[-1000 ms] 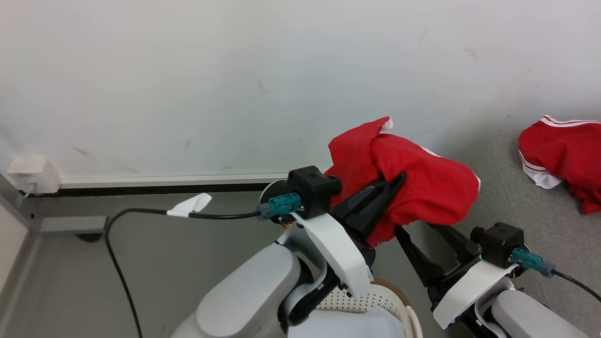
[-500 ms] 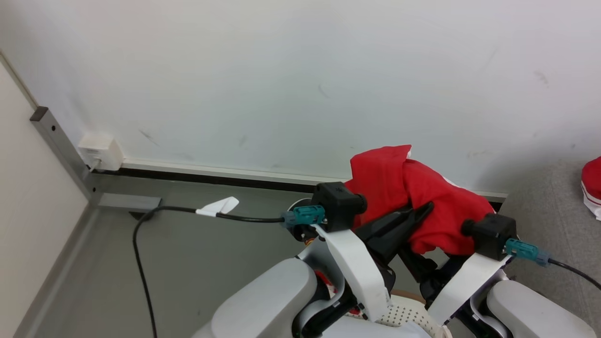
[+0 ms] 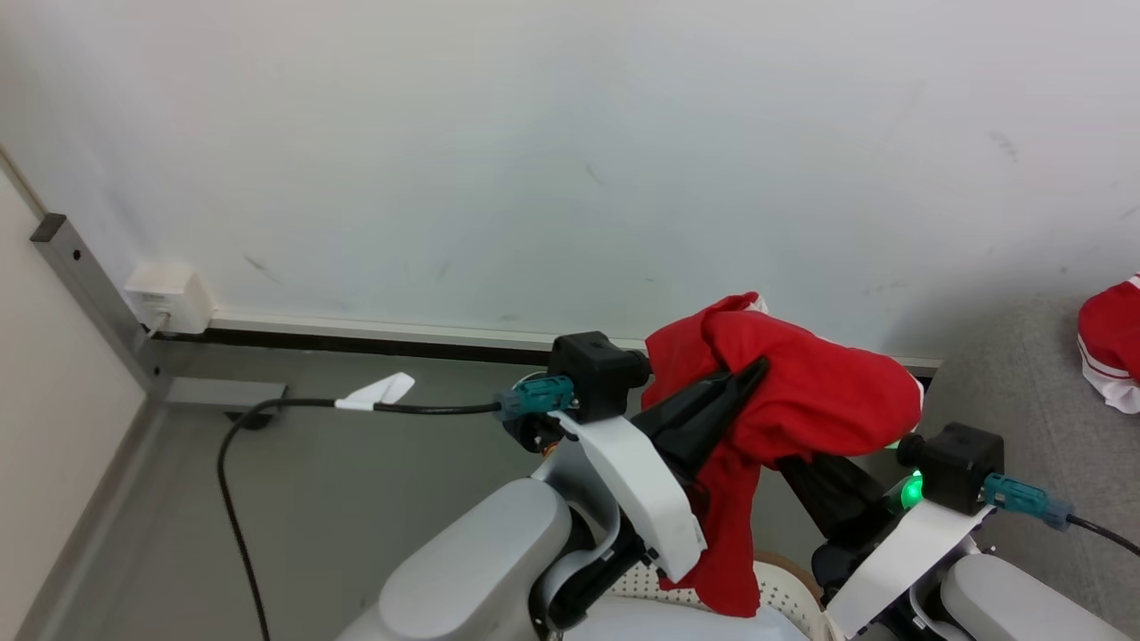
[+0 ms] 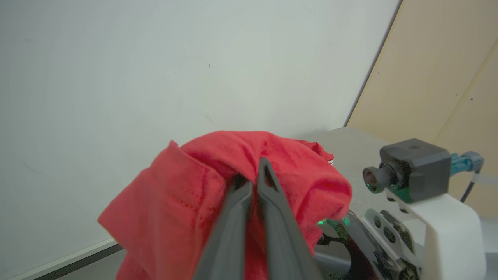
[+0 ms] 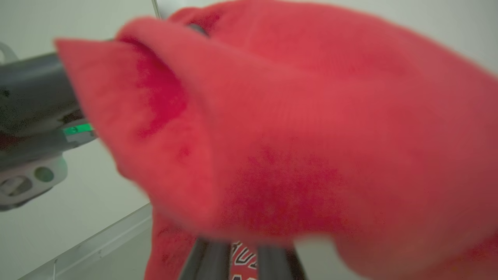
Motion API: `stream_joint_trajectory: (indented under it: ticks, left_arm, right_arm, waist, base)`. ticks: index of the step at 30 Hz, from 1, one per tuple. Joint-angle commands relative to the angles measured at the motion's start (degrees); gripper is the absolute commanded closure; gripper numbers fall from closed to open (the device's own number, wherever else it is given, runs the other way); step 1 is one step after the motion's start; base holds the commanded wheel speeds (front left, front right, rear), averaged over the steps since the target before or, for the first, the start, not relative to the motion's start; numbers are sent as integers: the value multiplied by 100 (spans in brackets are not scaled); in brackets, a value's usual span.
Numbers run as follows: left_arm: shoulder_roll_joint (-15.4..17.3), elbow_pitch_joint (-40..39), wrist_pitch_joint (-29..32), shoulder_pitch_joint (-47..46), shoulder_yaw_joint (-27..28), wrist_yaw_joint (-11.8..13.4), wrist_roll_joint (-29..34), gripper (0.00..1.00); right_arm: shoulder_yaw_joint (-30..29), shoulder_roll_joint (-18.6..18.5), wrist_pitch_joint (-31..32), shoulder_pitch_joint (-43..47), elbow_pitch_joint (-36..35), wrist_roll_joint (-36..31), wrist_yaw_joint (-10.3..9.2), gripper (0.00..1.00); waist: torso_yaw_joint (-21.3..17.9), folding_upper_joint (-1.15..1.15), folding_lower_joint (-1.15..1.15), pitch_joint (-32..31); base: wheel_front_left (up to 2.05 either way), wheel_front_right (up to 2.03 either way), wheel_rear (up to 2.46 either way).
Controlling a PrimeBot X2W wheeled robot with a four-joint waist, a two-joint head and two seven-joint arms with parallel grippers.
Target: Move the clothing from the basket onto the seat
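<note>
A red piece of clothing [image 3: 802, 401] hangs draped over my left gripper [image 3: 757, 365], whose dark fingers are shut on it. In the left wrist view the clothing [image 4: 186, 202] wraps around my closed left gripper [image 4: 255, 171]. My right gripper [image 3: 806, 472] reaches up under the cloth from the lower right, jaws drawn together on a fold, tips hidden. The right wrist view has blurred red clothing [image 5: 295, 128] across it, above two fingers [image 5: 210, 260]. The basket [image 3: 784, 583] sits below both arms. The grey seat [image 3: 1024, 383] lies to the right with another red garment [image 3: 1109, 347] on it.
A white wall stands close behind the arms. A black cable [image 3: 267, 409] with a white tag runs across the grey floor at the left. A wall socket box [image 3: 169, 298] and a grey metal post [image 3: 89, 285] are at the far left.
The head camera has shifted. My right gripper, open a second ago, has closed under the garment. A fold of the red cloth now hangs down toward the basket.
</note>
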Motion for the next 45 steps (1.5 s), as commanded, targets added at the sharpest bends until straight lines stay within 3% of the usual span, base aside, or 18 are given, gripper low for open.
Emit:
stream_joint_trajectory:
  ticks: [1,5,6,7,8,18,35,45]
  left_arm:
    - [43,43,-35,49,28,15,-85,100]
    - [79,187,-133,68,71,56,-71,100]
    - [74,199,-165,68,63,55,-66,73]
    - [75,195,-186,62,57,46,-58,55]
    - [66,192,-201,62,38,35,-61,0]
    - [127,35,-286,48,-45,132,99,0]
    - [423,-74,-600,-139,-357,247,764,0]
    - [468,15,-679,-240,-525,207,951,0]
  right_arm:
    - [-63,-44,-17,100,-32,-18,-13,100]
    - [-289,-63,-18,264,-215,-117,-13,100]
    - [-365,-70,-18,309,-254,-147,-13,100]
    - [-429,-72,-18,344,-285,-192,-13,100]
    - [-498,-83,-17,380,-305,-210,-13,100]
    - [-1358,-180,-18,575,-536,-573,-13,100]
    - [-2927,-308,-17,1181,-1142,-1094,-13,100]
    - [-3507,-173,-17,1396,-1395,-1133,-13,100]
  waist:
    - [-55,0,0,15]
    - [-223,0,0,60]
    - [-270,0,0,70]
    - [-328,0,0,80]
    - [-378,0,0,88]
    - [-1098,0,0,222]
    - [-2790,0,0,634]
    - [-3284,0,0,890]
  base:
    - [0,0,0]
    - [0,0,0]
    - [0,0,0]
    - [0,0,0]
    - [0,0,0]
    - [0,0,0]
    - [0,0,0]
    - [0,0,0]
